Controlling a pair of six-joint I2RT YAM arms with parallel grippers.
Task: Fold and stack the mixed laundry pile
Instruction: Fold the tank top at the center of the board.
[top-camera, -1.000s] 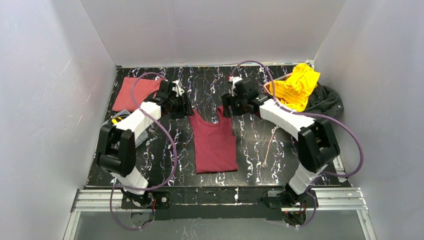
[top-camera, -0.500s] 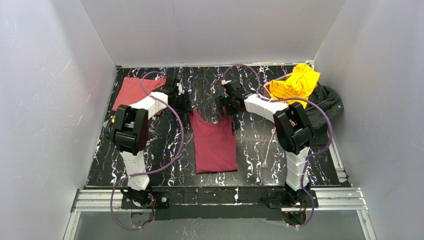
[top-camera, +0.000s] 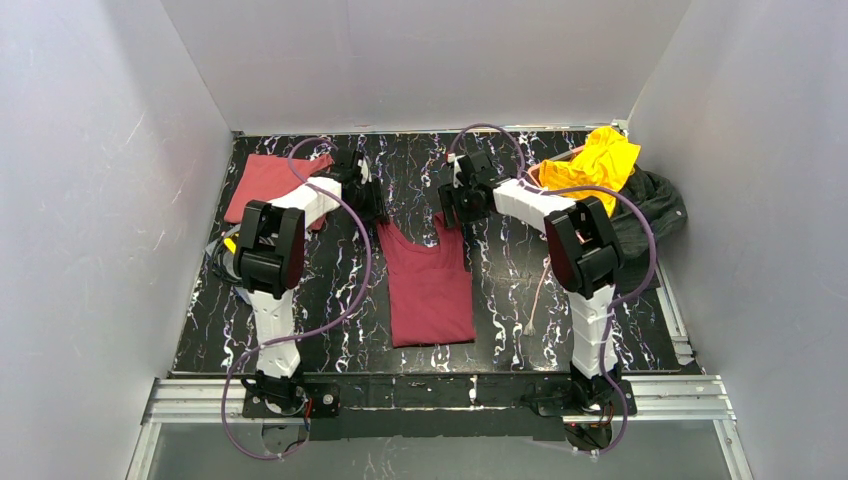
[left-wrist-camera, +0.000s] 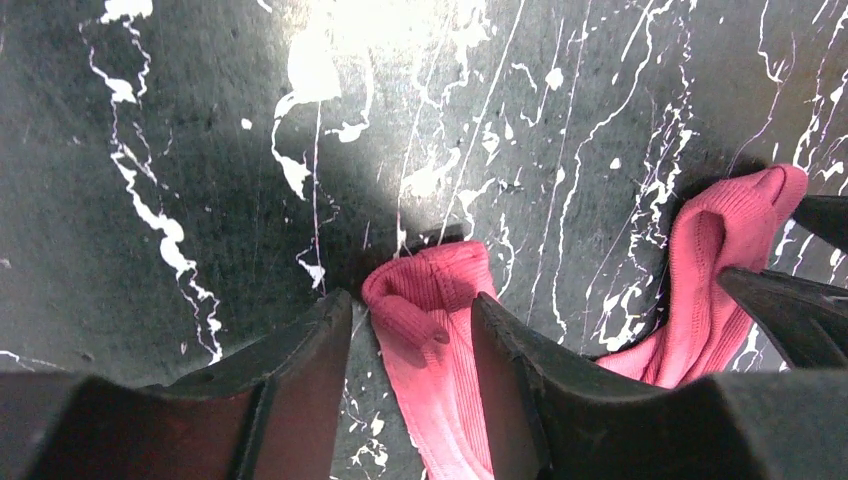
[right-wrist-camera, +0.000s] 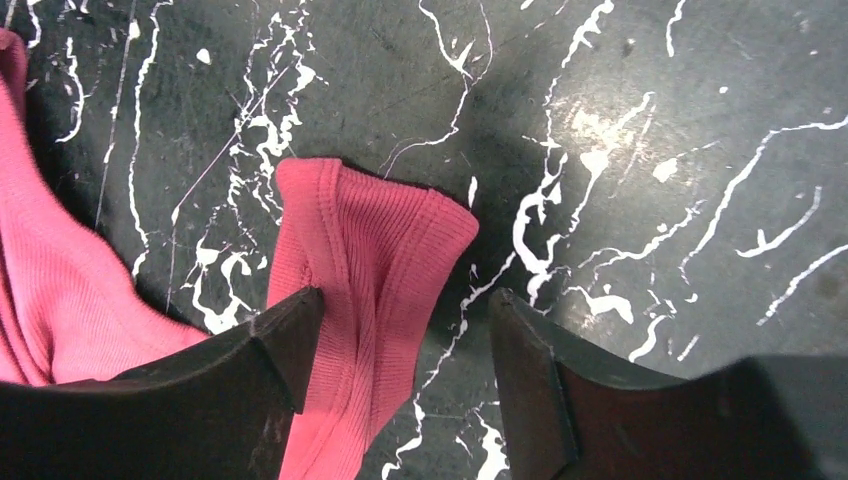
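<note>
A dark red tank top lies flat at the table's middle, its two straps pointing to the far side. My left gripper is down at the left strap; in the left wrist view its gripper is open, with the curled strap end between the fingers. My right gripper is at the right strap; in its own view the gripper is open, the strap lying beside the left finger. A folded salmon-red garment lies far left. A yellow garment and a charcoal one are heaped far right.
A thin cream cord trails on the black marbled table right of the tank top. Small grey and yellow items sit at the left edge. White walls close in on three sides.
Both arms have stretched farther out and come down, bringing the grippers onto the strap ends. The tank top and the other garments have not moved.
</note>
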